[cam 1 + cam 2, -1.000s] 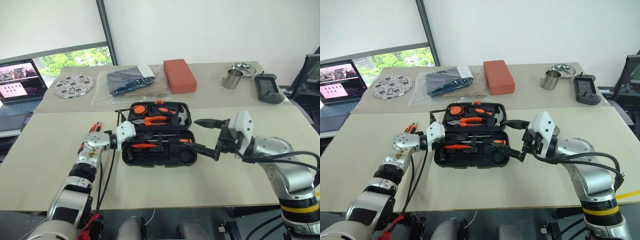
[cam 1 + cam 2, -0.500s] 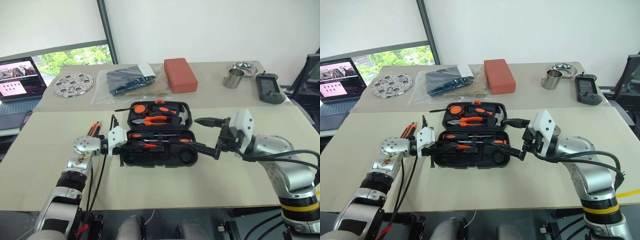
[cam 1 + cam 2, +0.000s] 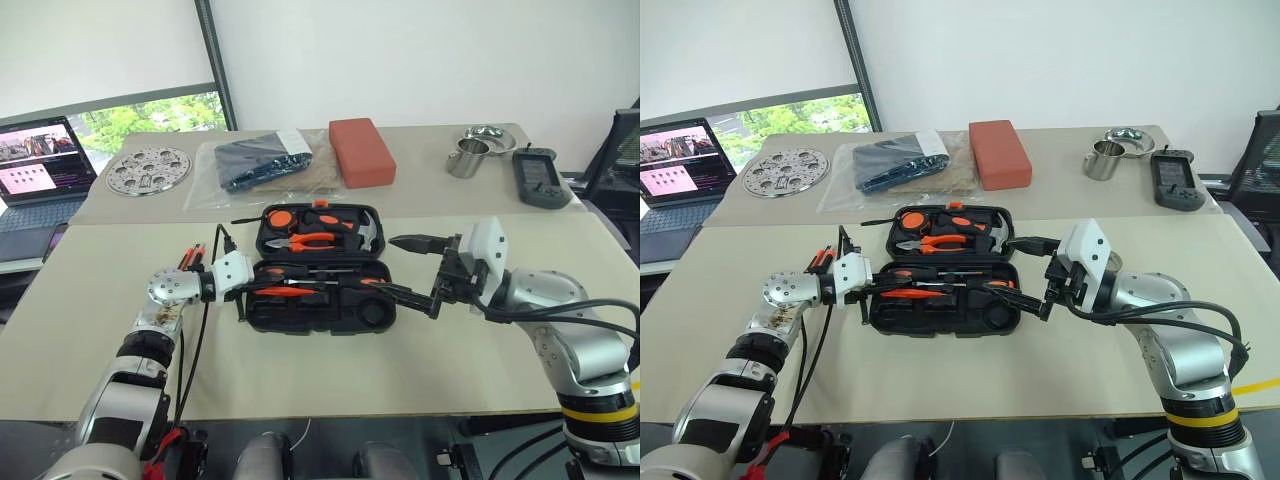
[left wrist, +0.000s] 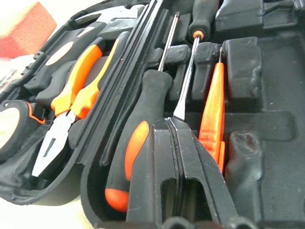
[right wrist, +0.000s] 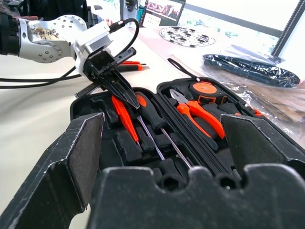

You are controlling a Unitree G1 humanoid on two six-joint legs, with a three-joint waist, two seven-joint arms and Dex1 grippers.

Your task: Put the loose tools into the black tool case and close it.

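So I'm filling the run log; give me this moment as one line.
left gripper: shut, over near tray | right gripper: open, beside case | black tool case: open | loose tools: on table

The black tool case is seen lying open, with screwdrivers and pliers slotted inside. The left gripper, fingers pressed together, is poised over its near half.

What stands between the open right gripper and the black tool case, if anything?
Nothing visible does. The right gripper is open beside the right end of the black tool case, which lies open on the table. The shut left gripper is over the case's other end, above the slim orange tool.
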